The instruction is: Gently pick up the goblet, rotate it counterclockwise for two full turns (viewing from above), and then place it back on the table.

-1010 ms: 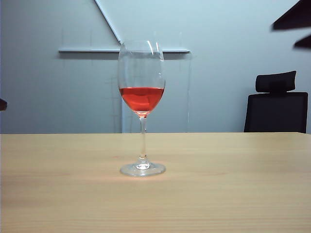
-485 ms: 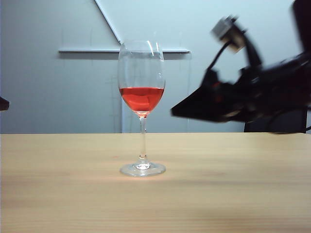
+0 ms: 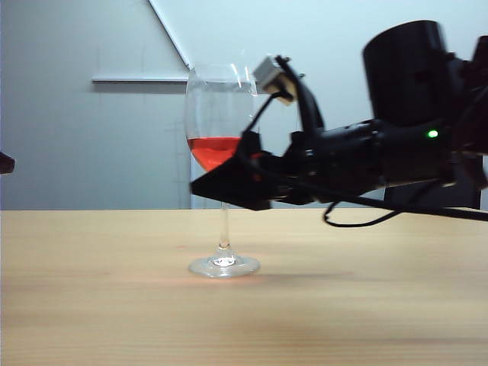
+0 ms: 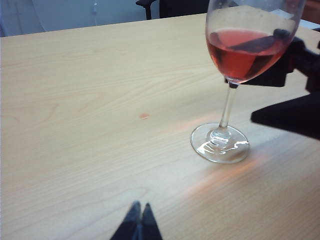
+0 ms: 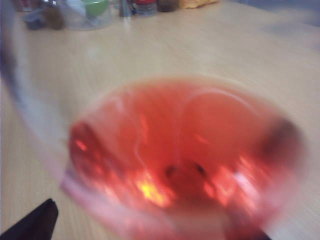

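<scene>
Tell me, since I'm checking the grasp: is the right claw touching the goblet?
Cannot tell. Exterior view: the open right claw overlaps the goblet at the bowl's base, hiding any gap. The right wrist view is too blurred.

Wall [image 3: 84, 145]: pale grey-blue, plain, evenly lit. Horizontal ledge [image 3: 137, 78] fixed high on it; a white diagonal strip [image 3: 169, 32] rises from the ledge toward the upper edge. Office chair [image 3: 423, 200]: black, largely hidden, behind the table's far right edge. Clutter of small containers [image 5: 75, 12], blurred, at the far end of the table top.
</scene>
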`<state>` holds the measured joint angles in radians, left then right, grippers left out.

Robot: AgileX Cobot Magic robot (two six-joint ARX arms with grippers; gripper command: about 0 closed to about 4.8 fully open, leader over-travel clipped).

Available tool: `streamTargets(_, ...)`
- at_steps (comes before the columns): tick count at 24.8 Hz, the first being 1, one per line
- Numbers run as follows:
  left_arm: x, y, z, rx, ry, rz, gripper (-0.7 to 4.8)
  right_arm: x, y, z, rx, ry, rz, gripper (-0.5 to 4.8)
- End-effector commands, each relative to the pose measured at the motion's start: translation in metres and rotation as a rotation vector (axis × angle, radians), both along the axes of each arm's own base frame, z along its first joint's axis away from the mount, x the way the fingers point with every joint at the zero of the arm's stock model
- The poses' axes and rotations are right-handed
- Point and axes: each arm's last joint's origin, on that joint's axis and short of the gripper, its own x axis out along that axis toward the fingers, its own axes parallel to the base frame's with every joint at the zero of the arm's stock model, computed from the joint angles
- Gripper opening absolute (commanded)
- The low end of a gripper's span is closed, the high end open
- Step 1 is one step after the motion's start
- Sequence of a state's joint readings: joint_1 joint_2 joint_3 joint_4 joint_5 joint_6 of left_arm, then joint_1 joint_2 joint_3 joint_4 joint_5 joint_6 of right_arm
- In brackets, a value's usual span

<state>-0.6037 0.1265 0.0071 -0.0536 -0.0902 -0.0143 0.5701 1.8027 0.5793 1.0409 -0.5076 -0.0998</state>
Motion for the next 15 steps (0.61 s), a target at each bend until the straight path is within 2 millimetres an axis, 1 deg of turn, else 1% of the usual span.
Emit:
streamTargets(1,0.000,0.000,0.001,0.000,-0.010,-0.002,-0.05,0.005,0.005,0.002,0.013,-0.019,-0.001,4.53)
streamTargets(5,0.000,0.000,0.001,0.000,-0.010,-0.003,-0.05,0.008,0.008,-0.002,0.019,-0.032,-0.010,4.47)
streamTargets(7,0.000,0.000,0.001,0.001,-0.010,-0.002,-0.05,0.010,0.009,-0.003,0.024,-0.038,-0.010,4.09)
streamTargets(10,0.000,0.000,0.001,0.001,-0.010,-0.002,-0.05,0.011,0.010,-0.006,0.030,-0.040,-0.010,4.02)
streamTargets(11,0.000,0.000,0.001,0.001,-0.010,-0.003,-0.05,0.011,0.010,-0.007,0.036,-0.034,-0.012,3.93)
streamTargets(12,0.000,0.000,0.001,0.001,-0.010,-0.002,-0.05,0.012,0.011,-0.008,0.049,-0.034,-0.013,3.72)
streamTargets(15,0.000,0.000,0.001,0.001,-0.010,-0.002,-0.05,0.015,0.012,-0.012,0.058,-0.029,-0.015,3.63)
